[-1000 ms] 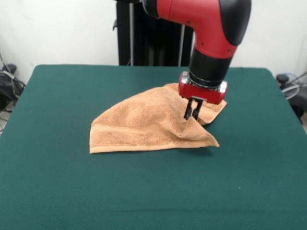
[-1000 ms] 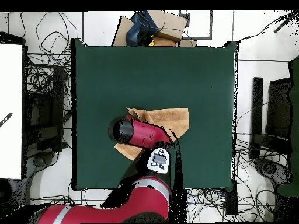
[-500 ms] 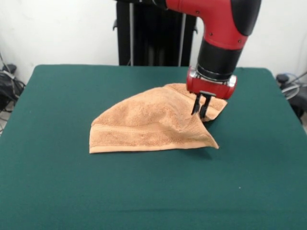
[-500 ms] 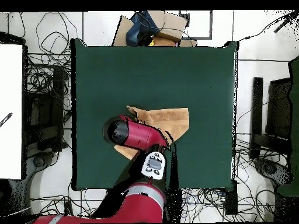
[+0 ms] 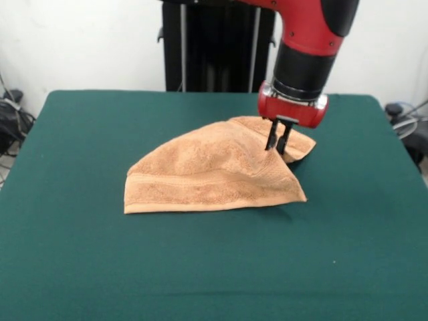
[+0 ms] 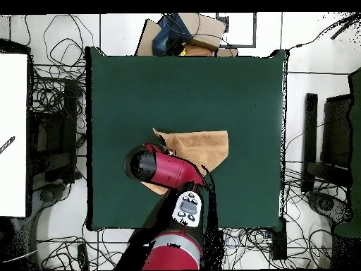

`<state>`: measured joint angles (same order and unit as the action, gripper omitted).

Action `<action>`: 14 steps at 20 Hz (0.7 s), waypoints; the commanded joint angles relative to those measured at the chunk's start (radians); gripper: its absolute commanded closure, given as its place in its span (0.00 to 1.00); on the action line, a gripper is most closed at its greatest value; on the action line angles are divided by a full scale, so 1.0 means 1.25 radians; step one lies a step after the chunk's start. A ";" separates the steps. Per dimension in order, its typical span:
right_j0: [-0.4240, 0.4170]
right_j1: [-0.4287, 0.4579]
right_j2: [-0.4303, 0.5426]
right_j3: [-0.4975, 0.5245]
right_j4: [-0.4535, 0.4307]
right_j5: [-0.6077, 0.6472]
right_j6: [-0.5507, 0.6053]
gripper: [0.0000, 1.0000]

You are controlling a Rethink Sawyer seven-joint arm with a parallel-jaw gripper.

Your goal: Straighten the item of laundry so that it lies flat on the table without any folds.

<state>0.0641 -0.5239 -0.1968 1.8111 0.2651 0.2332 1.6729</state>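
1. Lifting a touch since a moment ago, the red arm (image 5: 304, 40) is drawing the towel's peak higher and back.
2. Across the green table (image 5: 200, 267), nothing else is lying.
3. Near the middle, the orange-tan towel (image 5: 207, 177) is sitting folded, tented up toward its far right corner.
4. Over that corner, the gripper (image 5: 277, 148) is pinching the cloth, fingers nearly together.
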 commanded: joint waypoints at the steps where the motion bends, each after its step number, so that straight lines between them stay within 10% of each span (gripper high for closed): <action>1: -0.034 -0.032 0.074 0.065 0.043 -0.061 0.212 1.00; 14: -0.049 -0.056 0.085 0.096 0.042 -0.093 0.214 1.00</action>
<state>0.0214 -0.5711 -0.1918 1.8718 0.2667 0.1953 1.6729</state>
